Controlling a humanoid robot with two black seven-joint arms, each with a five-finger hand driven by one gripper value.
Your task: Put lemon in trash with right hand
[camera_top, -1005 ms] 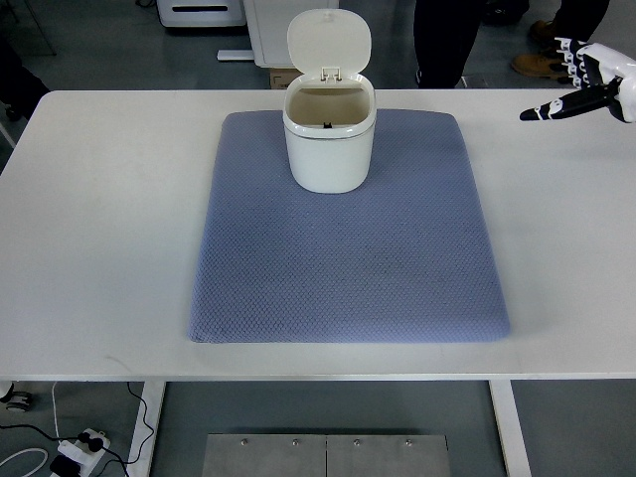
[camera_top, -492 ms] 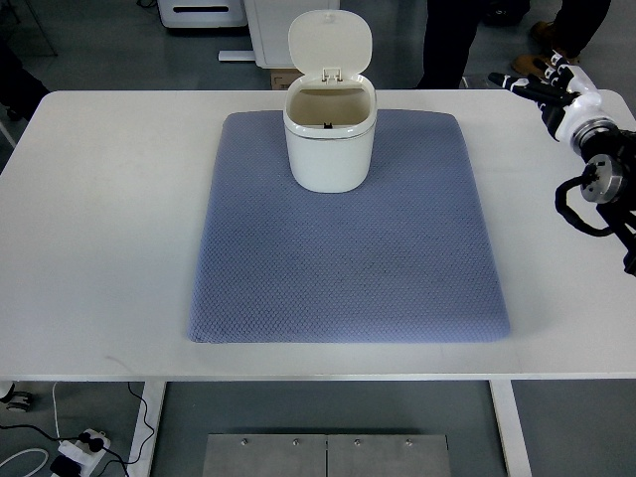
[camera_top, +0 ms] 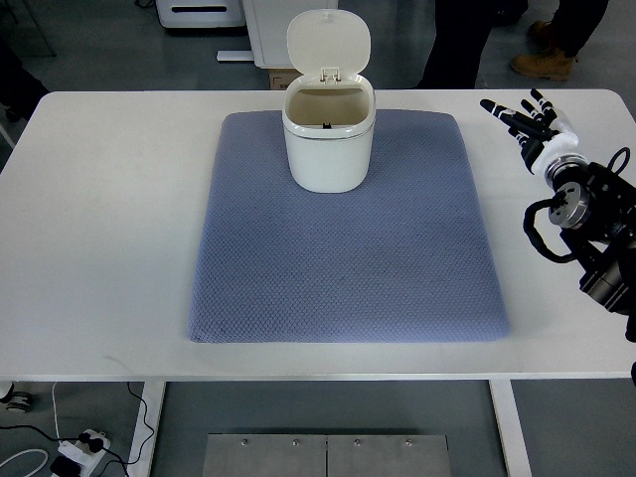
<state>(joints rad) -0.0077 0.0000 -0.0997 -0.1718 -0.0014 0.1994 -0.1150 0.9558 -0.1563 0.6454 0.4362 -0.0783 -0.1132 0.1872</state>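
A white trash bin (camera_top: 329, 134) stands at the back of a blue-grey mat (camera_top: 348, 238), its lid (camera_top: 329, 40) flipped up and its inside showing nothing I can make out. No lemon is in view anywhere. My right hand (camera_top: 524, 117) is over the table's right side, well right of the bin and mat, fingers spread and pointing away, holding nothing. Its black forearm (camera_top: 586, 214) runs down toward the right edge. The left arm does not show.
The mat lies on a white table (camera_top: 99, 219). People's legs and brown boots (camera_top: 545, 65) stand beyond the far edge. A white cabinet (camera_top: 278, 20) is behind the bin. Cables lie on the floor at the lower left.
My right hand has come in from the far right edge, moving left and nearer over the table, with more of the forearm now showing. The bin and mat have not moved.
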